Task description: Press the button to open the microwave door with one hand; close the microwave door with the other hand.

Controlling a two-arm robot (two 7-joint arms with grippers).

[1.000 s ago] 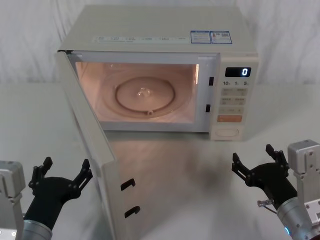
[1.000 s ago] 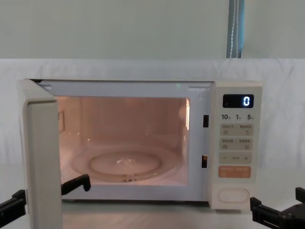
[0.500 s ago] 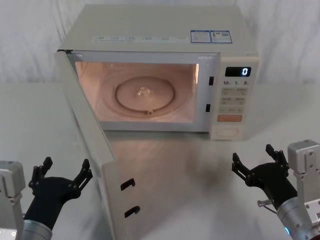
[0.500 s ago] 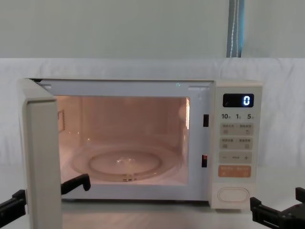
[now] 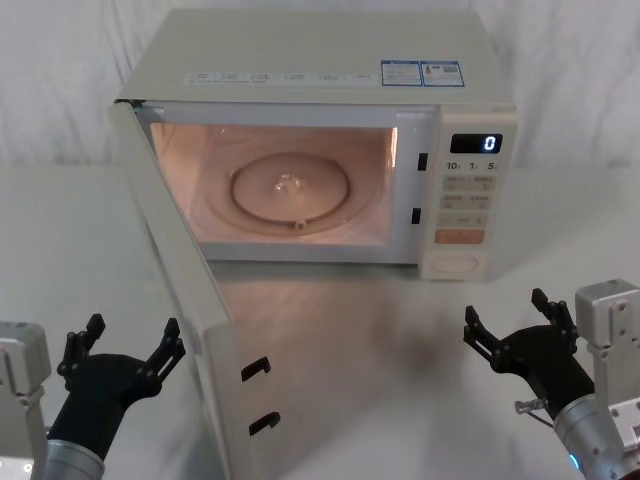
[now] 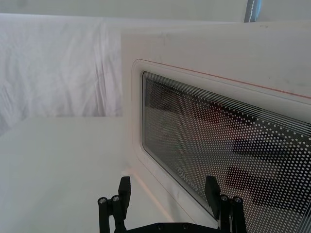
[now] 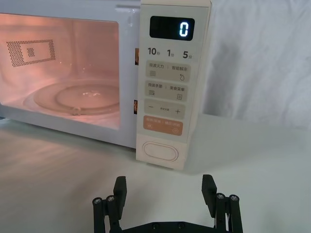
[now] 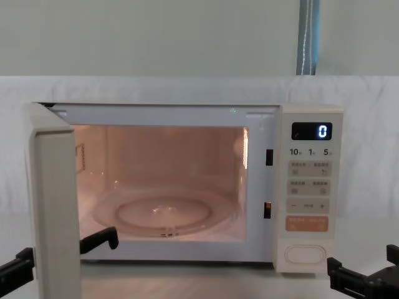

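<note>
The cream microwave [image 5: 320,60] stands at the back of the table with its cavity lit. The microwave door [image 5: 190,300] is swung wide open toward my left, its inner face with two latch hooks showing. In the left wrist view the door's dotted window [image 6: 218,136] is close ahead. My left gripper [image 5: 133,340] hovers open just outside the door, near its free edge. The button [image 5: 455,266] sits at the bottom of the control panel, also clear as the button [image 7: 160,151] in the right wrist view. My right gripper [image 5: 507,312] is open, in front of the panel and apart from it.
A white cloth hangs behind the table [image 5: 380,350]. A glass turntable [image 5: 290,188] lies inside the cavity. The display [image 7: 171,28] reads 0. An orange bar key [image 7: 163,125] sits just above the button. Free tabletop lies between the door and my right gripper.
</note>
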